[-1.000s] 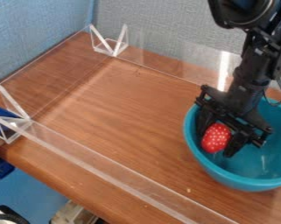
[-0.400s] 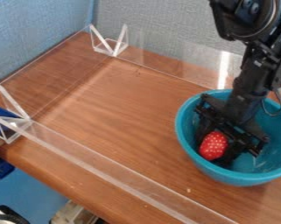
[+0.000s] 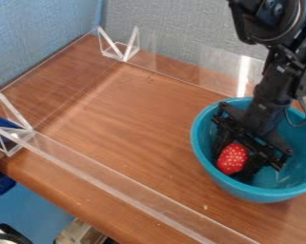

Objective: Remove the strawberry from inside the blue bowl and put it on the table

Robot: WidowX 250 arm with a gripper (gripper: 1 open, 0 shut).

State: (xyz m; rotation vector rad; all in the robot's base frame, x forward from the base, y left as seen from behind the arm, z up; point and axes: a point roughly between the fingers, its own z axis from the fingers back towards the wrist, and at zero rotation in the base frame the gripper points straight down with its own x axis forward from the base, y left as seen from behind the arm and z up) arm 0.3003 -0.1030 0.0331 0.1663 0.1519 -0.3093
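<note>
Strawberry (image 3: 233,158) sits inside the blue bowl (image 3: 216,178), low against its inner wall on the side nearest the camera and toward the left, a small red speckled shape against the glossy teal. The gripper (image 3: 248,151) reaches down into the same bowl from the upper right, its black fingers (image 3: 262,153) pointing steeply downward, and the fruit lies right at their tips, on their left and slightly nearer the camera. The fingers appear drawn together around the berry, clamped on it, though the dark parts overlap so much that the exact contact line is hard to make out. Above the bowl the black arm (image 3: 280,67) rises to the top right corner of the view. The bowl itself stands on the table (image 3: 117,114), near its right edge as seen here, with the reddish-brown wood grain stretching away to the left. Low clear acrylic walls (image 3: 104,176) border the table along the near side and the back, and triangular clear brackets (image 3: 118,44) stand at the far corner and at the left end.
</note>
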